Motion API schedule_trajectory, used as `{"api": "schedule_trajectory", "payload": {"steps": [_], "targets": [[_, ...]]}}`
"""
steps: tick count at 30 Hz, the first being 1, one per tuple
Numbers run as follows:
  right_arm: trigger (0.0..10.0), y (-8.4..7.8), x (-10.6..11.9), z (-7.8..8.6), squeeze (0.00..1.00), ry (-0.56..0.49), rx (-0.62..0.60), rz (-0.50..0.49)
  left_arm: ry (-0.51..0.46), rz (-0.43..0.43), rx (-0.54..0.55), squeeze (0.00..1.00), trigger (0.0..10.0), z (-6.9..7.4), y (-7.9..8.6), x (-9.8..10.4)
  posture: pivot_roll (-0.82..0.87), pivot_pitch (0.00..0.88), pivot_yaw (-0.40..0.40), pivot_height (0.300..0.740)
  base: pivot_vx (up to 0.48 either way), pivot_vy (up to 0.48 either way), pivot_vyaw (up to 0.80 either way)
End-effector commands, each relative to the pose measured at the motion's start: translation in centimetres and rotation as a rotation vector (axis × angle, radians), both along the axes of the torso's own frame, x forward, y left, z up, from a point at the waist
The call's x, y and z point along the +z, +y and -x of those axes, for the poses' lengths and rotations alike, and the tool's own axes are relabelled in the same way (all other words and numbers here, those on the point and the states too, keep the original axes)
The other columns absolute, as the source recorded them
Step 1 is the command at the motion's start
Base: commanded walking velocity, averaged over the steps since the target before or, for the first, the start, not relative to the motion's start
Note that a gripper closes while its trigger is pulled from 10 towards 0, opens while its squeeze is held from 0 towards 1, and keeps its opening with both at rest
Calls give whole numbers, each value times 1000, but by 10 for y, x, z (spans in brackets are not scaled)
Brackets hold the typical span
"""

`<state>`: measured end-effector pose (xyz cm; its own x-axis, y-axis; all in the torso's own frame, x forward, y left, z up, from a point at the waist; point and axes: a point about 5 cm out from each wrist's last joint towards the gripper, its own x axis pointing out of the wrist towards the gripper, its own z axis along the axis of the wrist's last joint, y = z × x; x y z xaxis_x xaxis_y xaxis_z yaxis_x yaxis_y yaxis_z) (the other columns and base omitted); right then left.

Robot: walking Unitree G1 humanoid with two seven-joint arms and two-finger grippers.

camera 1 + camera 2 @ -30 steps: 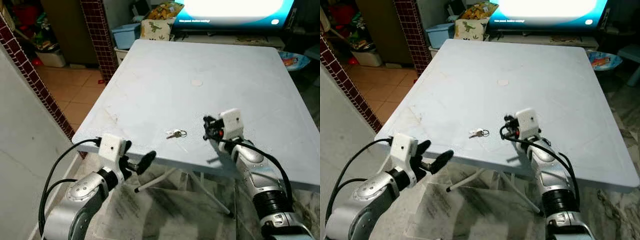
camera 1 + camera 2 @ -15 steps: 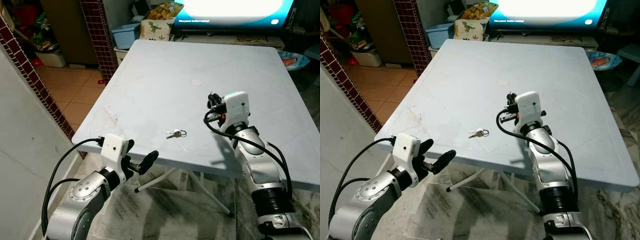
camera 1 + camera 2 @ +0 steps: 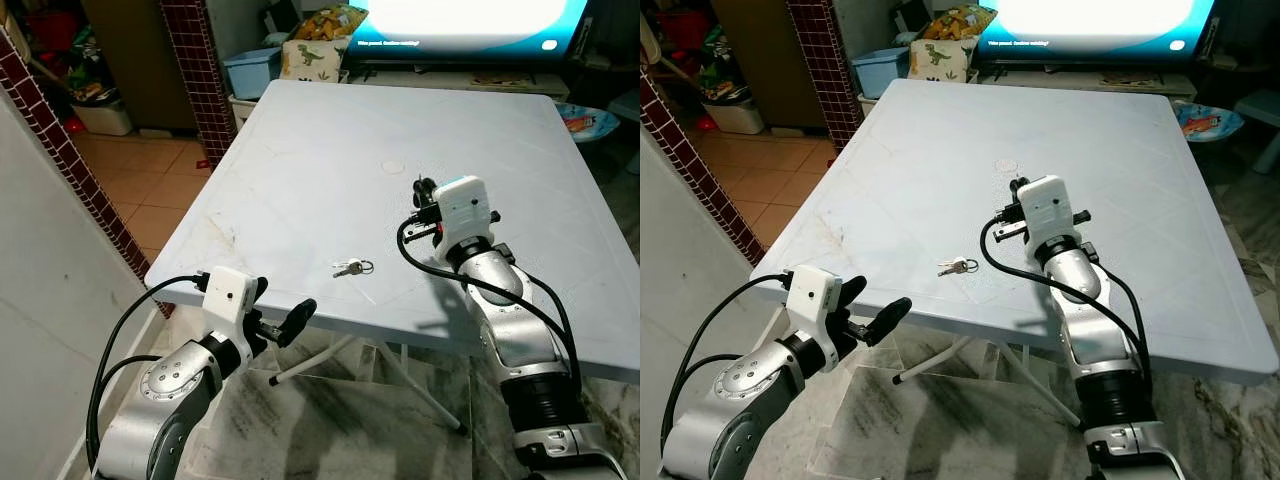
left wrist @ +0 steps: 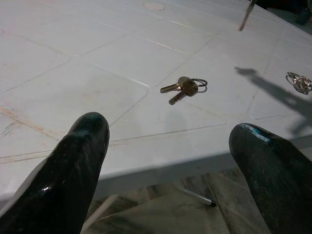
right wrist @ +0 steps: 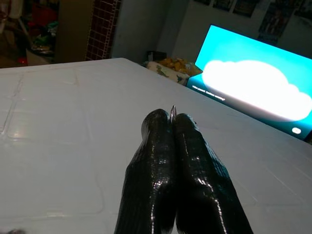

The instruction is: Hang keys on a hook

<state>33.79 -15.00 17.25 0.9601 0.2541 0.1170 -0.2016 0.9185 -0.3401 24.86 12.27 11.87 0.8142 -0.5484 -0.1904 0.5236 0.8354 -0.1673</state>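
Note:
Two brass keys on a ring (image 3: 352, 267) lie on the white table (image 3: 320, 150) near its front edge, also seen from the left wrist as the keys (image 4: 184, 87). My right gripper (image 3: 420, 190) hovers over the table to the right of and beyond the keys. It is shut, and a thin metal tip (image 5: 173, 109) sticks out between its fingertips (image 5: 161, 122). My left gripper (image 3: 280, 305) is open, just in front of the table's front edge, pointing toward the keys, with nothing between its fingers (image 4: 83, 141).
A small shiny metal object (image 4: 300, 82) lies on the table right of the keys. Behind the table are a lit screen (image 3: 465, 20), a blue bin (image 3: 250, 70) and a dinosaur-print bag (image 3: 312, 55). A brick column (image 3: 195, 70) stands at the left.
My right gripper has lifted almost straight up from near the table's front edge, still shut. The left gripper and the keys have stayed put.

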Motion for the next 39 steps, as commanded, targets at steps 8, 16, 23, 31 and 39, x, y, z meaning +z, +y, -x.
{"api": "schedule_trajectory", "payload": {"steps": [8, 16, 23, 31, 39], "targets": [[3843, 12, -1, 21, 0, -124, -44, 246, -1, -6, -2, 0, 10000, -2, 0, -1, 1, 11, 65, 740, 0, 0, 0], [6000, 19, 3, 26, 0, -243, -83, 439, 0, -9, -3, 0, 10000, -3, 0, -1, 6, 11, 69, 740, 0, 0, 0], [6392, 17, 7, 25, 0, -279, -122, 499, -1, -7, -5, 0, 10000, -3, 0, -1, 5, 8, 70, 740, 0, 0, 0], [7216, 19, 6, 23, 0, -400, -159, 719, -3, -8, -8, 0, 10000, -4, 0, -1, 2, 2, 76, 740, 0, 0, 0], [10000, 16, -4, 20, 0, -192, -141, 437, -4, -12, 0, 0, 10000, -4, 0, -1, 2, 2, 76, 740, 0, 0, 0]]}}
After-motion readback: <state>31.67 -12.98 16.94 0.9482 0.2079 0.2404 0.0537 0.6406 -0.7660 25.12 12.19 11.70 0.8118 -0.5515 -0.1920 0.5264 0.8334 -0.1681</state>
